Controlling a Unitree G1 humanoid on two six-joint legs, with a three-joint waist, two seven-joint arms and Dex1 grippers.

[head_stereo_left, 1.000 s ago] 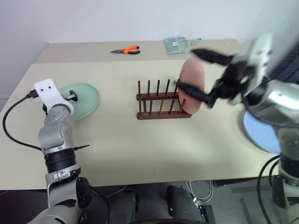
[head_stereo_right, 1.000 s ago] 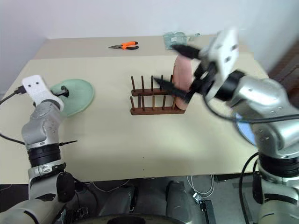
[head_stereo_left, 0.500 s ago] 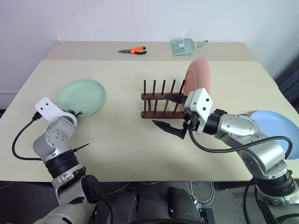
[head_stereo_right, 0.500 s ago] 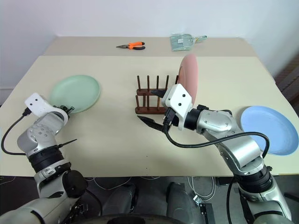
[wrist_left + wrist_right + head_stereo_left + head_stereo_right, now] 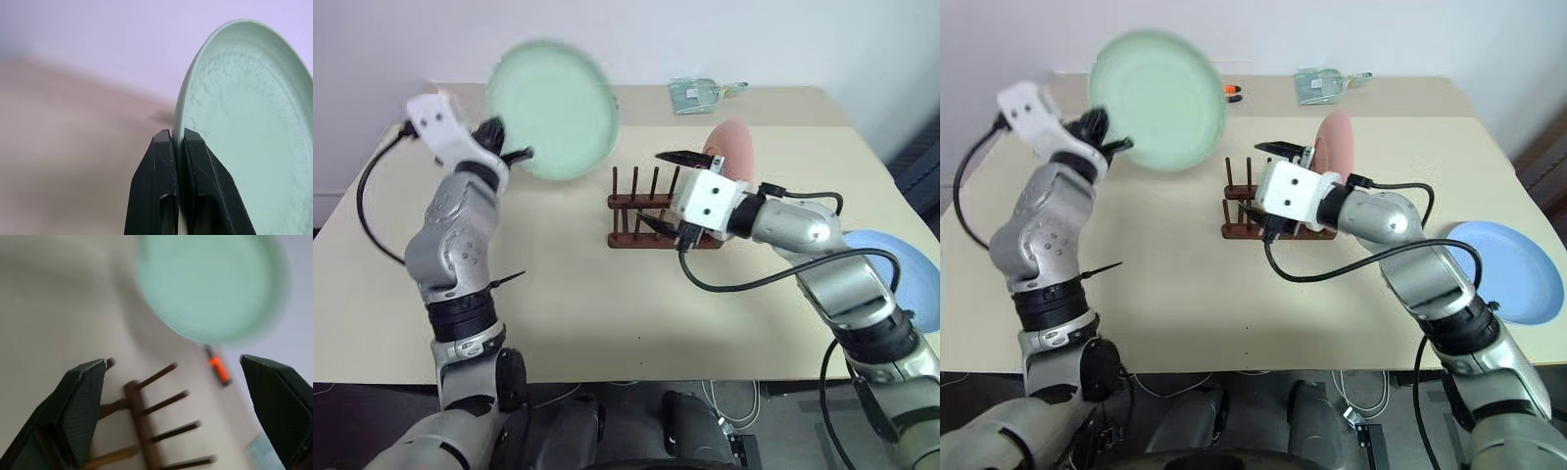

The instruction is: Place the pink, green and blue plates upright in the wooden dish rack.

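Head view: left hand [image 5: 509, 155] pinches the green plate [image 5: 553, 108] by its rim, raised above the bench [image 5: 558, 294]; rack [image 5: 651, 211], holding the pink plate [image 5: 732, 162], lies to its right. Right hand [image 5: 664, 191] gapes beside the rack; blue plate [image 5: 891, 269] lies flat beyond. Left wrist view: fingers [image 5: 164, 186] clamp the rim; keep the plate edge-on and lower it between free pegs.

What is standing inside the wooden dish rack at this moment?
The pink plate stands upright at the right end of the wooden dish rack. The right gripper covers part of the rack, so the plate's lower edge cannot be seen.
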